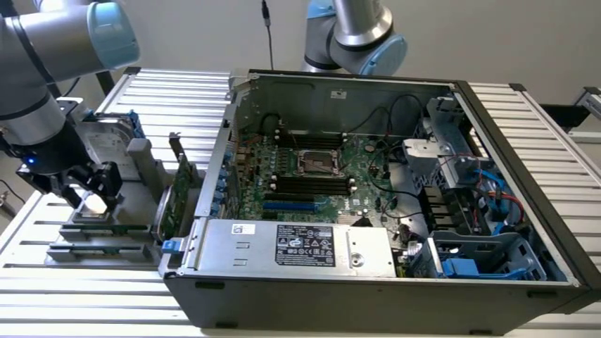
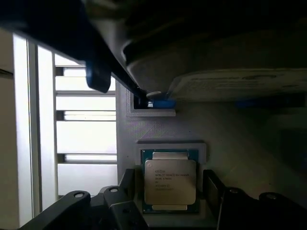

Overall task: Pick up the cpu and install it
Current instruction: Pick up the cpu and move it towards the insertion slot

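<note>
The cpu [image 2: 170,181] is a small square chip with a shiny silver top and a green rim. It lies flat in a recess of the grey holder [image 2: 230,139]. My gripper [image 2: 169,187] is open and lowered over it, with one dark finger [image 2: 127,184] on each side and a small gap to the chip's edges. In the exterior view the gripper [image 1: 92,189] stands over the holder [image 1: 89,232] at the exterior view's left, the cpu [image 1: 94,203] glinting between its fingers. The motherboard's socket [image 1: 317,163] sits in the middle of the open computer case [image 1: 376,282].
A silver hard drive with blue rails [image 1: 111,141] stands just behind the gripper on the holder. Upright green circuit cards [image 1: 176,190] stand between the holder and the case. Inside the case are cables, memory slots and a power supply [image 1: 295,245]. A slatted metal table [image 1: 554,141] lies underneath.
</note>
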You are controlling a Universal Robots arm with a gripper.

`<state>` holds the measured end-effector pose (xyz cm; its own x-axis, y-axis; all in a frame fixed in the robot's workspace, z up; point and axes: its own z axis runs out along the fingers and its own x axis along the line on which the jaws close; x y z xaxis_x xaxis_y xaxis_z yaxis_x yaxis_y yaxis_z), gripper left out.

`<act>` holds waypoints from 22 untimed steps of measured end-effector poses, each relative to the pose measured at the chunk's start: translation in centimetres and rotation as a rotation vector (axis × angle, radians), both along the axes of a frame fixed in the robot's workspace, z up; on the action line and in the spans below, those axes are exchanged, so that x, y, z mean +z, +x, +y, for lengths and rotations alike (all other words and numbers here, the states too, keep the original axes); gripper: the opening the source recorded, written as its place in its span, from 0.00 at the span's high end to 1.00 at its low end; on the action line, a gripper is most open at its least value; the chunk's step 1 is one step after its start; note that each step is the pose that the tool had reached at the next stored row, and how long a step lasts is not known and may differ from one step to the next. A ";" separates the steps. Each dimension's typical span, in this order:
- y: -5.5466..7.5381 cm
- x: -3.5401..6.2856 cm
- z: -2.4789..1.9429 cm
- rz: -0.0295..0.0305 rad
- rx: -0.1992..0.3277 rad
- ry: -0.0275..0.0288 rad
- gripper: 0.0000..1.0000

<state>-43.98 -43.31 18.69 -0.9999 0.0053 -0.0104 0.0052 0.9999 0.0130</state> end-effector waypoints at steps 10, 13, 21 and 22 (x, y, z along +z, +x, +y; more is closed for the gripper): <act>0.0 0.42 -0.10 0.0178 0.000 0.0000 0.33; 0.1 0.43 -0.18 0.0233 0.000 -0.0001 0.33; 0.5 0.43 -0.33 0.0266 0.000 -0.0001 0.33; 0.5 0.44 -0.34 0.0266 0.000 -0.0001 0.33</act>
